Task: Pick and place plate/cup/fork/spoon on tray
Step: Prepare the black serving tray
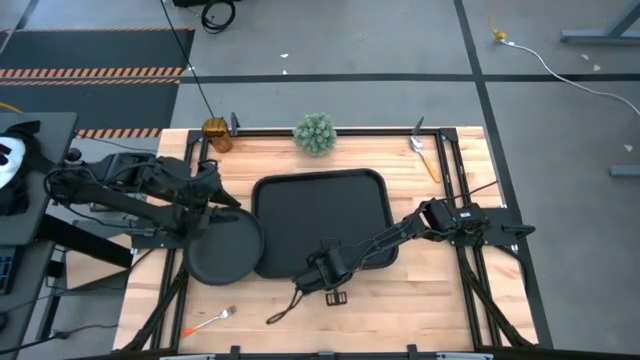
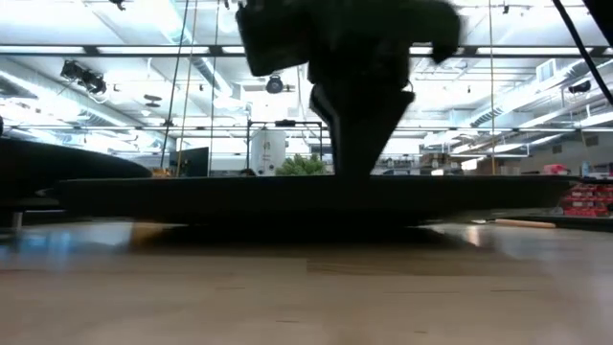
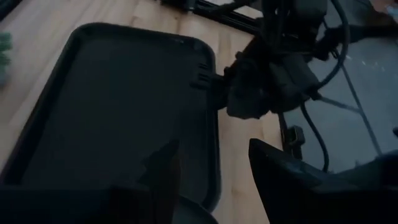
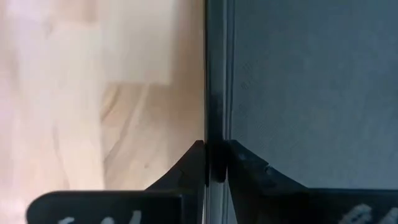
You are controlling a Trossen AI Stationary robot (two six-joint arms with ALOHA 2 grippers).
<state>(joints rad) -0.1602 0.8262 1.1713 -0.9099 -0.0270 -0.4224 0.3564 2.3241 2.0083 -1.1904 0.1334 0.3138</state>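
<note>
The black rectangular tray lies in the middle of the table. My right gripper is shut on its near rim. The round black plate lies left of the tray, its right edge at the tray's left rim. Whether it rests on that rim I cannot tell. My left gripper is over the plate's far edge, open, with nothing between its fingers. The amber cup stands at the far left. An orange-handled fork lies near the front edge. My right gripper pinches the tray's near rim between its two fingers, one inside the tray and one outside. The fingers come from above, pointing down, across the rim. The tray stays level. Whether it is clear of the table I cannot tell.
A fuzzy green plant stands at the far edge behind the tray. Another utensil lies at the far right. Black frame rails run along the table's sides. Bare wood shows at the near right.
</note>
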